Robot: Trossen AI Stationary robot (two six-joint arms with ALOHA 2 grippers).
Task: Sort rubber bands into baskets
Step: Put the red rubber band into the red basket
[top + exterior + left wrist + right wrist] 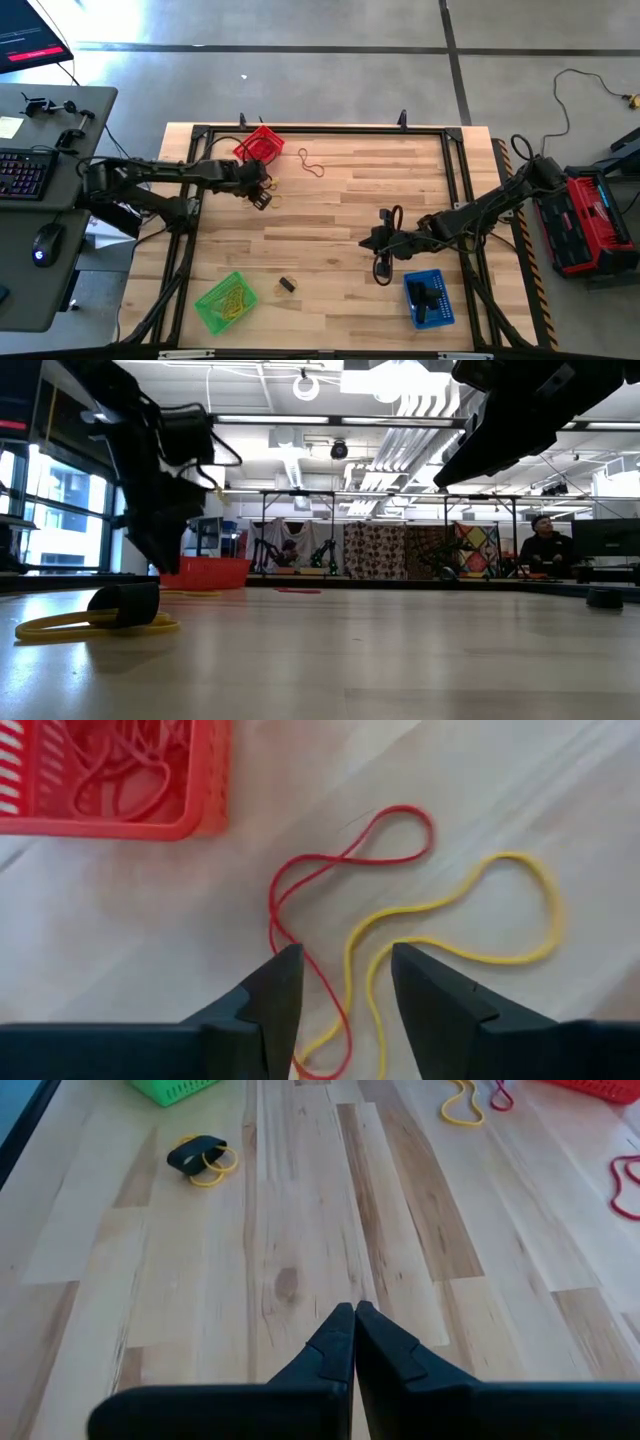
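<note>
Where red basket ends, left gripper spread over two bands.

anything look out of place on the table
Yes: a red band and a yellow band lie tangled on the wood beside the red basket, under the open left claw. Across the table, a small black block overlaps another yellow band.

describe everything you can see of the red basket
The red basket is a small rectangular tray of what looks like plastic, its walls slotted, sitting upright on the wooden table near the far left corner. Thin red rubber bands lie tangled inside it. A red loop and a yellow loop lie on the wood beside it, not touching it. The left tool hovers open over those loops, clear of the basket.
</note>
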